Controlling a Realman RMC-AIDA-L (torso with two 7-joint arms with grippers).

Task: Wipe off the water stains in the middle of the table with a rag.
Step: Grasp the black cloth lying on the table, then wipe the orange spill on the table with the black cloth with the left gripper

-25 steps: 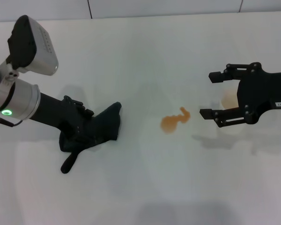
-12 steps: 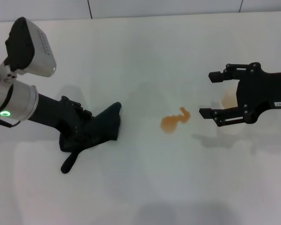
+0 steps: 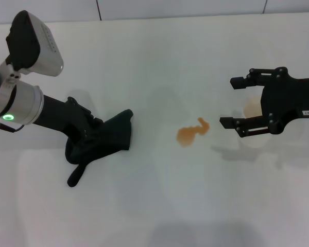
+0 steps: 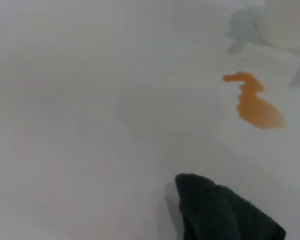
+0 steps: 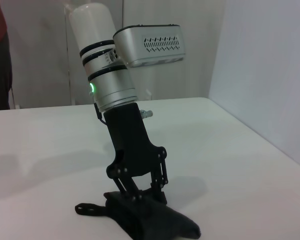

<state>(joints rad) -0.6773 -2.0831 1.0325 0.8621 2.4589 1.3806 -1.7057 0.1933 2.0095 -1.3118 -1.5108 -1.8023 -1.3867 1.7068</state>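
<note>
Head view: the left arm slants down from the upper left, and its left gripper (image 3: pixel 90 138) presses into the rag (image 3: pixel 105 139), the jaws closing on the cloth. The right wrist view shows the same gripper (image 5: pixel 140 192) coming down steeply, its linkage folded onto the rag (image 5: pixel 150 220). The rag lies on the left part of the desk (image 3: pixel 154 206), its narrow tail toward the near edge. The stain (image 3: pixel 191 132) sits mid-desk, well apart from the rag, with bare white surface between them; the left wrist view shows that open stretch between the rag (image 4: pixel 225 212) and the stain (image 4: pixel 255 102). The right gripper (image 3: pixel 237 103) hovers right of the stain, jaws wide, a cup (image 3: pixel 252 109) behind it. The desk's far edge meets a wall.
</note>
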